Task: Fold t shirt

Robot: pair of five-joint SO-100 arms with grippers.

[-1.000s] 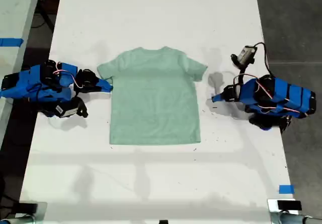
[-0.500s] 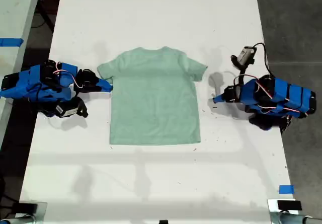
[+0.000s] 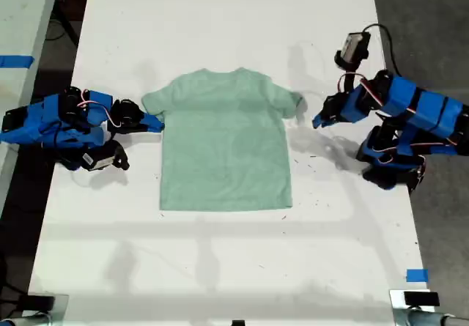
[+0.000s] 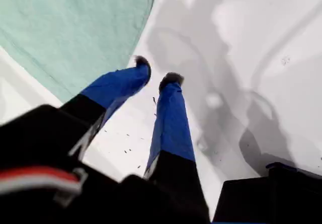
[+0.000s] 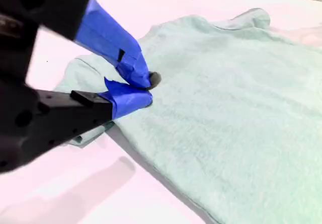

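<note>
T shirt lies flat at centre of the surface, neck toward 12 o'clock in the exterior view. My second gripper at 9 o'clock, at the sleeve edge. My first gripper at 3 o'clock, just beside the other sleeve, apart from it.

- A long white counter fills most of the exterior view, its surface flecked with small dark specks.
- Dark grey floor runs along the exterior view's right.
- A second pale surface stands at the exterior view's left, across a dark gap, with blue tape on it.
- Another blue tape piece marks the counter near the lower right of that view.
- Light falls from overhead, casting soft grey shadows.
</note>
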